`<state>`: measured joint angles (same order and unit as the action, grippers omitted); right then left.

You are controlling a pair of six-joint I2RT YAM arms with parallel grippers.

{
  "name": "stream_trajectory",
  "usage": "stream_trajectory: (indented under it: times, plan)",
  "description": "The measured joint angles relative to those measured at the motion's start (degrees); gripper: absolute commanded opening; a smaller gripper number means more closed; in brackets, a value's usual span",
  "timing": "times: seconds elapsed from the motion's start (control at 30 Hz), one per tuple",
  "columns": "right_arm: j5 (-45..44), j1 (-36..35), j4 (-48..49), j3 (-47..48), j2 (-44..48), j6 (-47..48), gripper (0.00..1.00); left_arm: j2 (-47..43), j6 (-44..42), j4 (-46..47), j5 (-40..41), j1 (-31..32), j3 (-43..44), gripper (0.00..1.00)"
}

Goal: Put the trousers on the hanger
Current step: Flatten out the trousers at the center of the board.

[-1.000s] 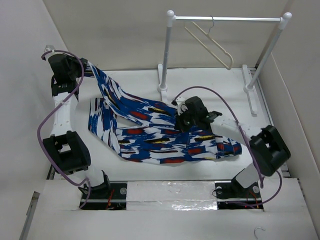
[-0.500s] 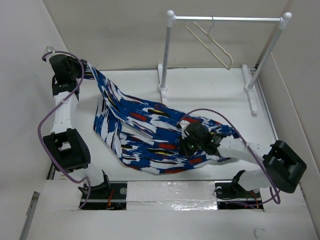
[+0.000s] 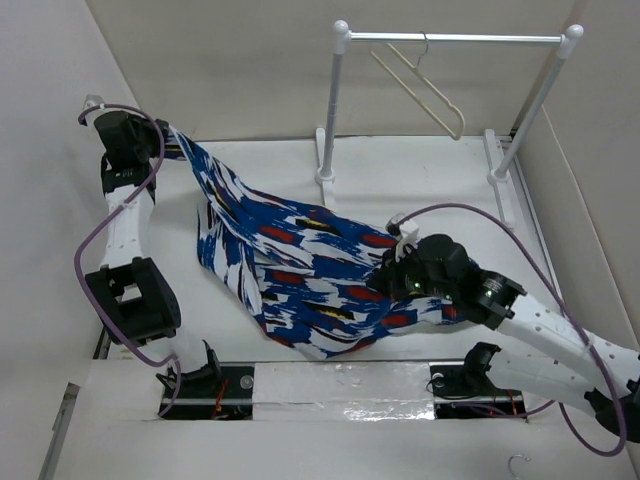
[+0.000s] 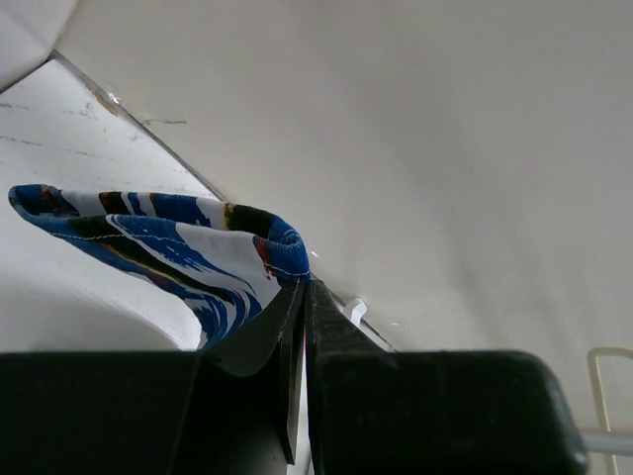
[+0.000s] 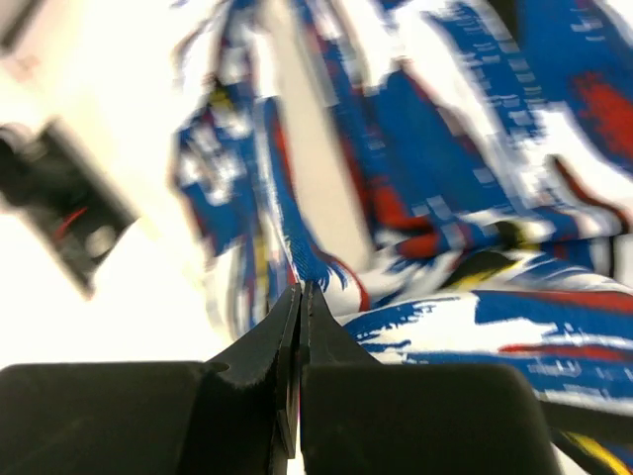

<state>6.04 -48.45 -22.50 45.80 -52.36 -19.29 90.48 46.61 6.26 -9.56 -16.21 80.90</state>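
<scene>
The trousers are bright blue with white, red, black and yellow patches, and they stretch across the table between my two arms. At the far left, my left gripper is shut on one raised end of them. The left wrist view shows that blue hem pinched at the closed tips of the left gripper. Low at centre-right, my right gripper is shut on a fold of the trousers, which runs into its closed tips. The cream hanger hangs from the rail, away from both grippers.
The white-posted garment rail stands at the back right, with its feet on the table. White walls close in on the left, back and right. The arm bases sit at the near edge.
My right arm has swung toward the near right, carrying its gripper up over the trousers. The cloth has bunched and shifted toward the near edge. The left gripper has stayed put.
</scene>
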Motion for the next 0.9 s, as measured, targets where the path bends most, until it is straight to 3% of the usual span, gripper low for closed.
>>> stream_trajectory:
  times: [0.13,0.37,0.47,0.5,0.53,0.6,0.63,0.67,0.7,0.73,0.8,0.83,0.9]
  plan:
    - [-0.2,-7.3,-3.8,-1.4,5.3,-4.0,0.0,0.0,0.5,-0.6,0.2,0.0,1.8,0.0]
    - [2.0,-24.5,-4.8,-18.4,9.1,-18.8,0.0,4.4,1.3,-2.4,1.0,-0.1,14.4,0.0]
    - [2.6,-29.4,-7.6,-19.7,9.0,-23.1,0.0,5.8,1.2,-3.7,1.4,-0.4,17.6,0.0]
    - [2.5,-30.2,-8.1,-19.3,9.4,-23.8,0.06,6.2,1.2,-4.1,1.5,-0.5,18.3,0.0]
    - [2.4,-30.7,-9.2,-18.3,9.7,-24.3,0.32,6.4,1.2,-4.1,1.5,-0.6,18.6,0.0]
    - [1.2,-31.3,-11.8,-15.3,10.1,-24.6,0.63,6.4,1.2,-4.4,1.5,-0.7,18.4,0.0]
    - [-0.1,-31.4,-13.3,-12.9,10.2,-24.5,0.89,6.4,1.2,-4.3,1.4,-0.7,18.1,0.0]
    - [-2.0,-31.5,-14.3,-10.4,10.2,-24.4,0.97,6.4,1.2,-4.2,1.5,-0.7,17.7,0.0]
    - [-3.9,-31.5,-15.0,-7.7,10.2,-23.6,0.99,6.3,1.0,-4.0,1.6,-0.7,17.2,0.0]
    - [-6.4,-31.5,-15.8,-4.7,10.3,-22.9,0.94,6.1,0.9,-3.6,1.7,-0.7,16.1,0.0]
    - [-11.5,-29.9,-16.5,1.0,10.1,-21.1,0.73,5.6,0.8,-3.1,2.2,-0.7,13.2,0.0]
    - [-14.2,-28.1,-16.4,3.4,10.1,-20.1,0.4,5.4,0.7,-3.0,2.2,-0.8,11.9,0.0]
    - [-19.6,-21.8,-15.4,6.6,9.9,-17.5,0.04,5.0,0.7,-2.5,2.3,-0.8,8.7,0.0]
